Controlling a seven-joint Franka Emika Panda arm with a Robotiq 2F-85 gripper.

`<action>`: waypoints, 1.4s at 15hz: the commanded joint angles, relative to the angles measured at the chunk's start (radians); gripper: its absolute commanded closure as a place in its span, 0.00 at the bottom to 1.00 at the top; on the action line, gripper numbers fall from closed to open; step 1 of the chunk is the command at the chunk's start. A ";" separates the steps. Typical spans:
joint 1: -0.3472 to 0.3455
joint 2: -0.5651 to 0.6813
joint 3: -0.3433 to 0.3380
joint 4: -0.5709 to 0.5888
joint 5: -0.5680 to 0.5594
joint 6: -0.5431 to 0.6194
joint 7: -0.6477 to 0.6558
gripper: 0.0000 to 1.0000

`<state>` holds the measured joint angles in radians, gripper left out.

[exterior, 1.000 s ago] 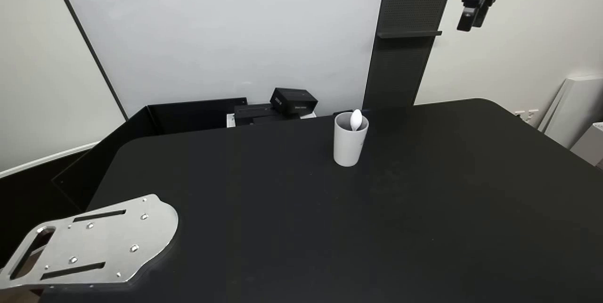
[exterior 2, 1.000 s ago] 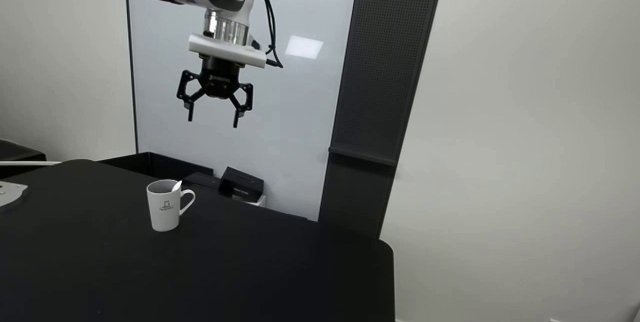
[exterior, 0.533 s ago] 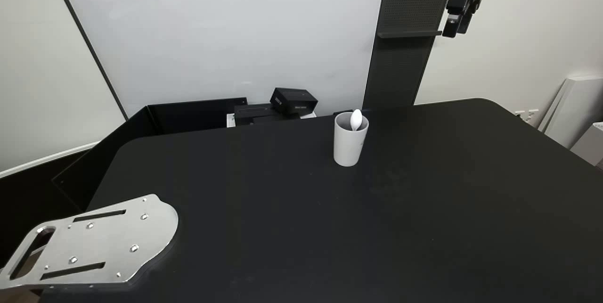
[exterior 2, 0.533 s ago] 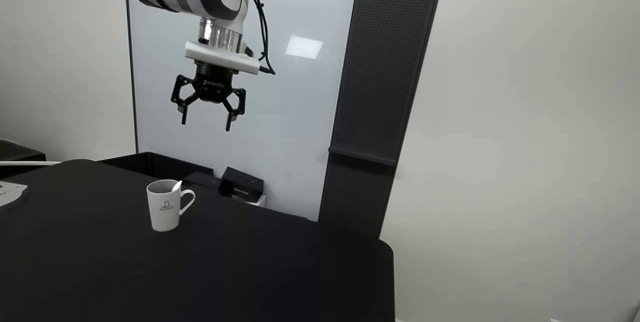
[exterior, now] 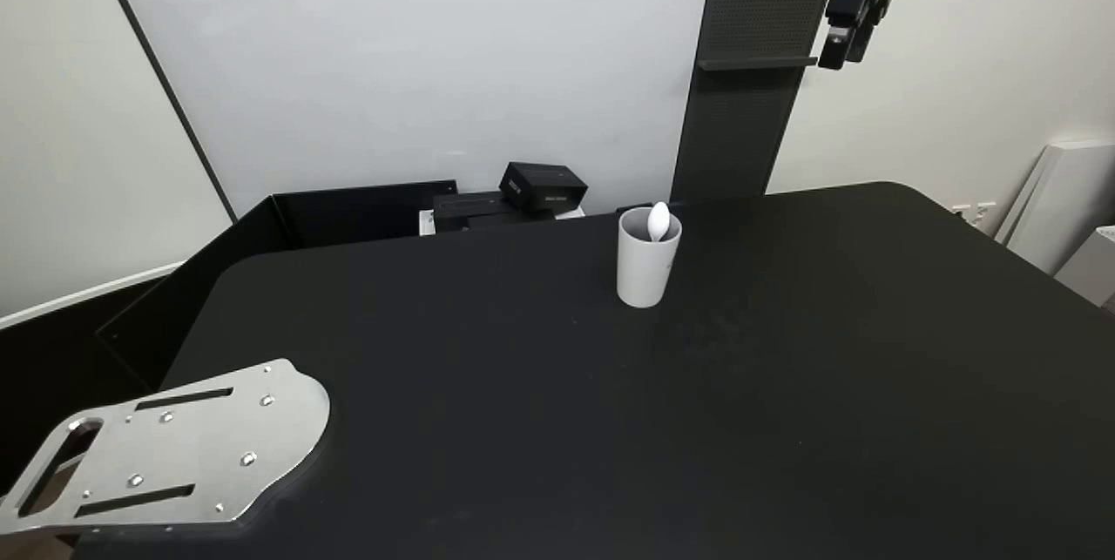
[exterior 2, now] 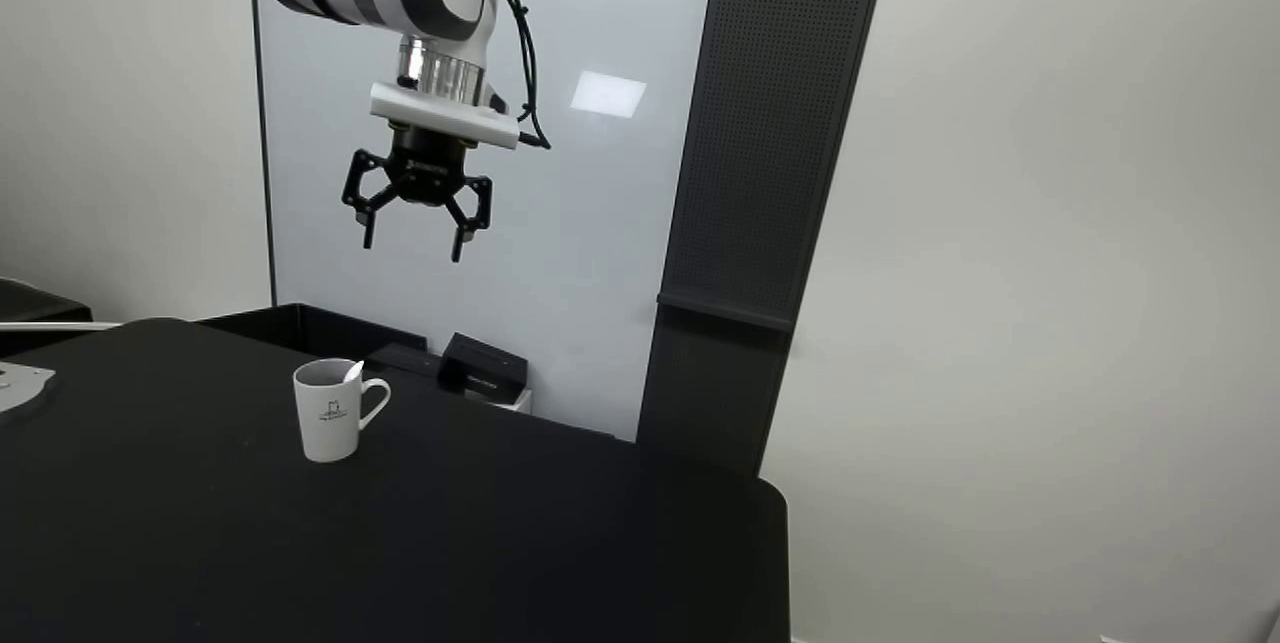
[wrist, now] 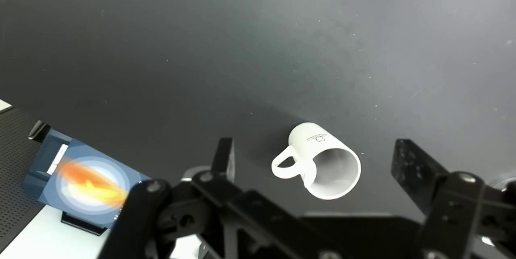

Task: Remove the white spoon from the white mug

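The white mug [exterior: 643,273] stands upright on the black table, with a small dark print and a handle, as an exterior view shows [exterior 2: 328,431]. The white spoon [exterior: 659,221] stands in the mug, its oval bowl up, leaning at the rim by the handle; its tip shows in an exterior view [exterior 2: 354,372]. Its lower part is hidden inside the mug. My gripper [exterior 2: 412,253] is open and empty, pointing down, well above the table. In the wrist view the mug [wrist: 308,140] and the spoon bowl [wrist: 309,173] appear between the open fingers, far below them.
A silver metal plate [exterior: 200,447] lies at a table [exterior: 523,421] edge. Black boxes [exterior: 544,187] sit beyond the edge behind the mug, also seen in an exterior view [exterior 2: 483,368]. A blue box with an orange picture [wrist: 92,182] shows in the wrist view.
Over the first half second my gripper moved slightly down and to the left in both exterior views. Since then it looks still. The mug and spoon have not moved.
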<state>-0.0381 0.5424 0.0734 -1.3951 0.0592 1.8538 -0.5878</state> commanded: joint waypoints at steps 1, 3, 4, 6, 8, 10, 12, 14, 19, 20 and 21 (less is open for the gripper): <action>-0.008 0.001 0.010 0.003 -0.006 -0.003 0.004 0.00; -0.008 0.001 0.010 0.003 -0.006 -0.003 0.004 0.00; -0.008 0.001 0.010 0.003 -0.006 -0.003 0.004 0.00; -0.011 0.008 0.008 0.015 -0.005 -0.002 0.002 0.00; -0.008 0.033 0.008 0.050 -0.005 -0.009 0.014 0.00; -0.008 0.062 0.010 0.090 0.002 -0.012 0.021 0.00; -0.008 0.098 0.014 0.144 0.010 -0.022 0.026 0.00; -0.004 0.149 0.018 0.214 0.011 -0.035 0.036 0.00; 0.023 0.300 0.035 0.413 -0.001 -0.085 0.060 0.00; 0.030 0.330 0.040 0.451 -0.001 -0.101 0.064 0.00; 0.037 0.359 0.045 0.489 0.000 -0.116 0.065 0.00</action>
<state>-0.0211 0.7836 0.1033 -1.0912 0.0624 1.8160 -0.5655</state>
